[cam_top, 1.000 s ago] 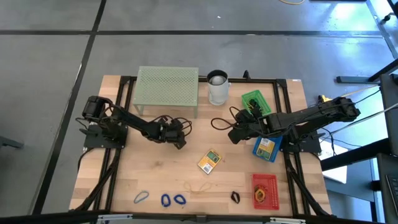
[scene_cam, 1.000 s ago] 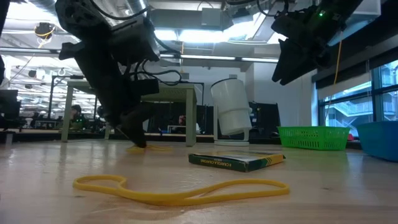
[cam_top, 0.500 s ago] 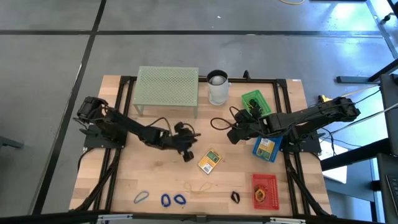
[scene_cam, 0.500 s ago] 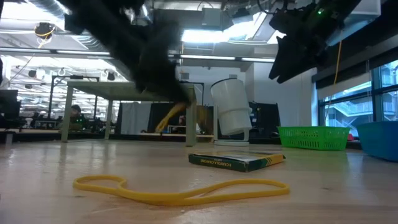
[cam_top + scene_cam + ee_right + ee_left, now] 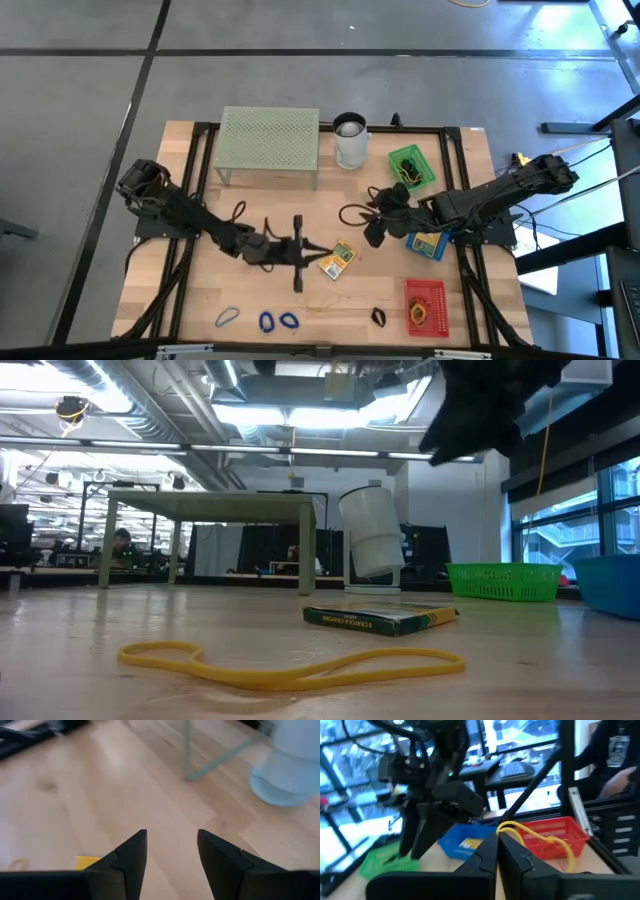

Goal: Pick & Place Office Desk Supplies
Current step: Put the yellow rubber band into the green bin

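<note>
Change since a second ago: the left arm has swung from beside the pale green mesh stand (image 5: 268, 137) rightward and nearer, carrying a yellow rubber band (image 5: 540, 836) off the tabletop (image 5: 230, 290).

- Left gripper (image 5: 300, 252): at tabletop centre, just left of the yellow card pack (image 5: 337, 258); fingers (image 5: 485, 856) pressed together on the yellow rubber band, its loop hanging free beyond the tips.
- Near edge: blue rubber bands (image 5: 275, 321), a tan rubber band (image 5: 290, 663), a black rubber band (image 5: 379, 317).
- Right gripper (image 5: 374, 231): has slid nearer and hovers right of centre; fingers (image 5: 131, 854) apart, holding nothing.
- Right side: green tray (image 5: 412, 166), blue tray (image 5: 429, 241), red tray (image 5: 425, 304).

Handling, judged: bands light, limp, stretchy; pinch a single strand. Card pack stiff; grip across its narrow edges.
</note>
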You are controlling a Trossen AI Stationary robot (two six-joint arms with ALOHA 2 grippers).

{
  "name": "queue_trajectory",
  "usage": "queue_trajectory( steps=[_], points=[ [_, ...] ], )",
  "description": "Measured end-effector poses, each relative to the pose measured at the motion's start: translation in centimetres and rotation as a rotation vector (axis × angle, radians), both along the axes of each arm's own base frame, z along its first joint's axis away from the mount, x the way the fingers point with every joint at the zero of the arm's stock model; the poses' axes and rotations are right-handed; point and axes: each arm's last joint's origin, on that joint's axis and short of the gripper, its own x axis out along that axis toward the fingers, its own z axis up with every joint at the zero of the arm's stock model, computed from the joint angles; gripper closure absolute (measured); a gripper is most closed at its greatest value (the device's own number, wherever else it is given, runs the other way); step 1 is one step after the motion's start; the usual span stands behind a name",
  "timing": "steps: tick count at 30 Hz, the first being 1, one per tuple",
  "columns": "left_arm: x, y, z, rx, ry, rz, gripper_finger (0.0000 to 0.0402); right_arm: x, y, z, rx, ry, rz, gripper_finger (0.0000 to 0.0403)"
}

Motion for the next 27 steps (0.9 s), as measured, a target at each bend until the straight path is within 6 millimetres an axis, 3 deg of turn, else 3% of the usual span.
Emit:
queue_trajectory(
  steps=[12,21,27],
  points=[
    [-0.2,-0.5,0.2,0.044,-0.013,-0.014,0.0398,1.7,4.0,2.7,0.036,-0.309,0.397,0.0228],
    [-0.2,-0.5,0.3,0.035,-0.024,-0.020,0.0398,4.6,6.1,-0.2,0.094,-0.332,0.565,0.0228],
    [-0.2,-0.5,0.3,0.034,-0.024,-0.021,0.0398,5.1,6.5,-1.1,0.094,-0.310,0.604,0.0228]
  ],
)
